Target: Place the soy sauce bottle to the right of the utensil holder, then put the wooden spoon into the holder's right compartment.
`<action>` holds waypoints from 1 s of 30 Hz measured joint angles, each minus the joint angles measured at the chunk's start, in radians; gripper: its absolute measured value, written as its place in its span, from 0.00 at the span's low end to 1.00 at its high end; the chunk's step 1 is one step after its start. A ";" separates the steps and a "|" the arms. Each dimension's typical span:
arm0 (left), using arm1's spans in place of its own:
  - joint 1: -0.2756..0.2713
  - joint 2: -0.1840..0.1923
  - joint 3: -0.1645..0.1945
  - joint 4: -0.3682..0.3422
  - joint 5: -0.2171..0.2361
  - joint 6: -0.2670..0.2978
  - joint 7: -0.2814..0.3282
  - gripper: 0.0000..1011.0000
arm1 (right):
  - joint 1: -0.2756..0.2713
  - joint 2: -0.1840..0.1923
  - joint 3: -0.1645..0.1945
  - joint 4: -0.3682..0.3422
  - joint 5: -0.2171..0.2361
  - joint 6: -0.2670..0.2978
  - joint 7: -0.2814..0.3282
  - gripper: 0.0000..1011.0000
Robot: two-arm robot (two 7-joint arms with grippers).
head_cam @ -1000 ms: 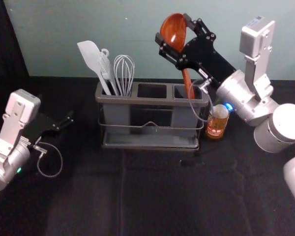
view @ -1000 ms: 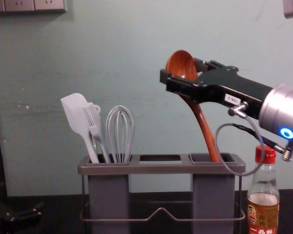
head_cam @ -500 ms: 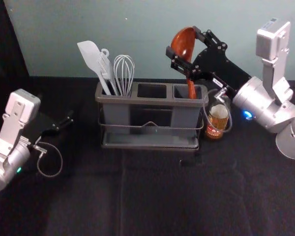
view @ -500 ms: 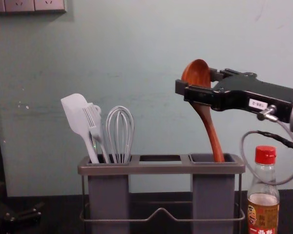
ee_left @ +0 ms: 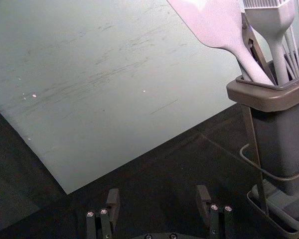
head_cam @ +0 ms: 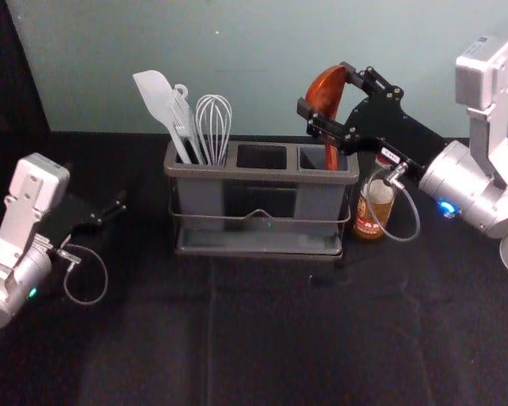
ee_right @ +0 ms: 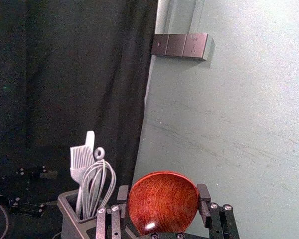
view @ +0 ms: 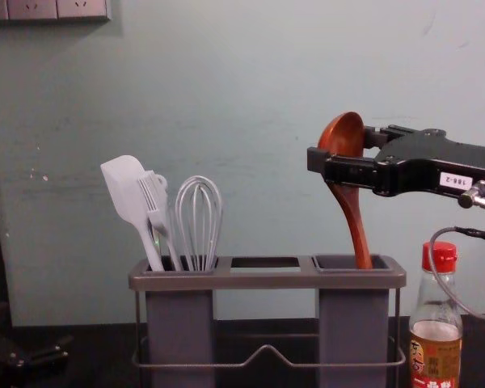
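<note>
Black-covered table (head_cam: pixel 271 338), utensil holder (head_cam: pixel 262 175), soy sauce bottle (head_cam: pixel 368 224) beside it

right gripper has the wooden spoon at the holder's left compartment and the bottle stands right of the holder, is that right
Wrong compartment: the head view shows the right gripper has the wooden spoon at the right compartment of the holder, not the left. The rest holds.

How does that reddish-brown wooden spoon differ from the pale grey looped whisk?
The wooden spoon has a solid, rounded bowl; the whisk has open loops.
The spoon is gripped by the right end effector, its handle reaching into the right compartment; the whisk stands unheld in the left compartment.
The spoon rises higher than the whisk.
Both point handle down.
</note>
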 joint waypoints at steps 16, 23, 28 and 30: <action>0.000 0.000 0.000 0.000 0.000 0.000 0.000 0.99 | -0.008 0.010 -0.016 0.018 0.009 0.043 -0.018 0.83; 0.000 0.000 0.000 0.000 0.000 0.000 0.000 0.99 | -0.006 0.008 -0.026 0.033 0.009 0.054 -0.019 0.83; 0.000 0.000 0.000 0.000 0.000 0.000 0.000 0.99 | -0.006 0.005 -0.034 0.043 0.009 0.054 -0.019 0.83; 0.000 0.000 0.000 0.000 0.000 0.000 0.000 0.99 | -0.007 0.004 -0.035 0.045 0.009 0.054 -0.019 0.83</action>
